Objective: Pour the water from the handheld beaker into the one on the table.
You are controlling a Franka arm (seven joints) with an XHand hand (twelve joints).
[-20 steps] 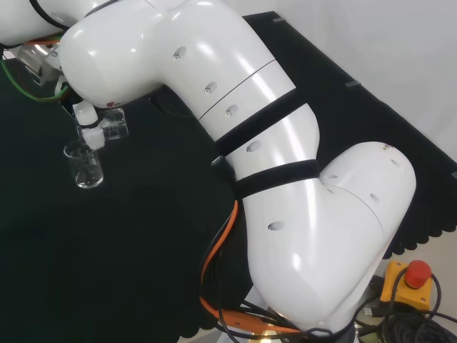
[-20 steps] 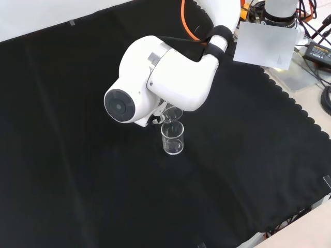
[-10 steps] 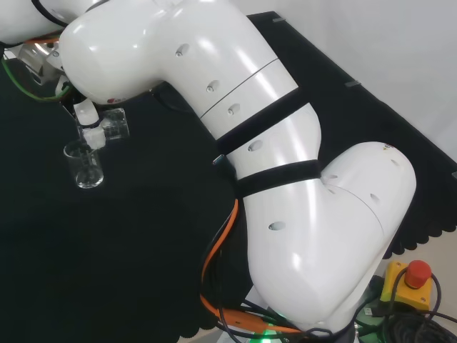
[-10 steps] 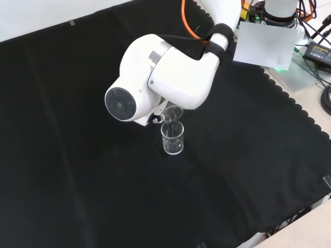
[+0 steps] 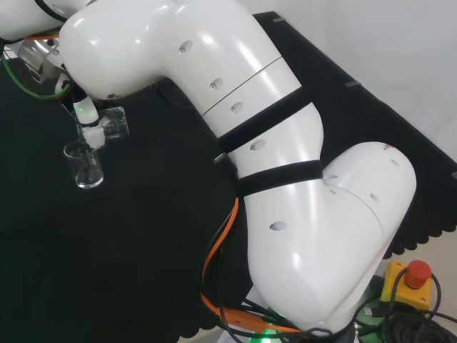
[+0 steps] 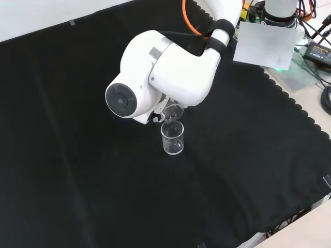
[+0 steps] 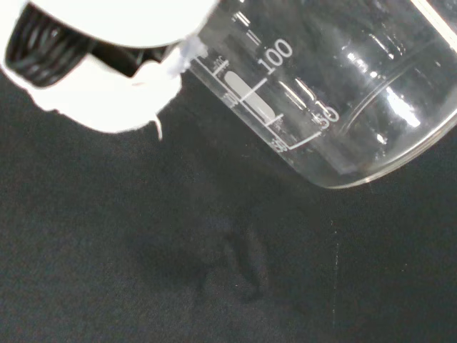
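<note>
Black cloth (image 6: 77, 181) — table beaker (image 6: 172, 138) unmoved; fingers (image 5: 87, 120) still pinching tilted handheld beaker (image 5: 114, 123), arm link slightly higher.

Two clear glass beakers: one upright beaker (image 5: 84, 166) standing on the counter (image 6: 77, 181), one tilted beaker (image 5: 114, 123) above it. One black cloth. One white arm (image 5: 285, 171). One red button (image 5: 418, 272).
</note>
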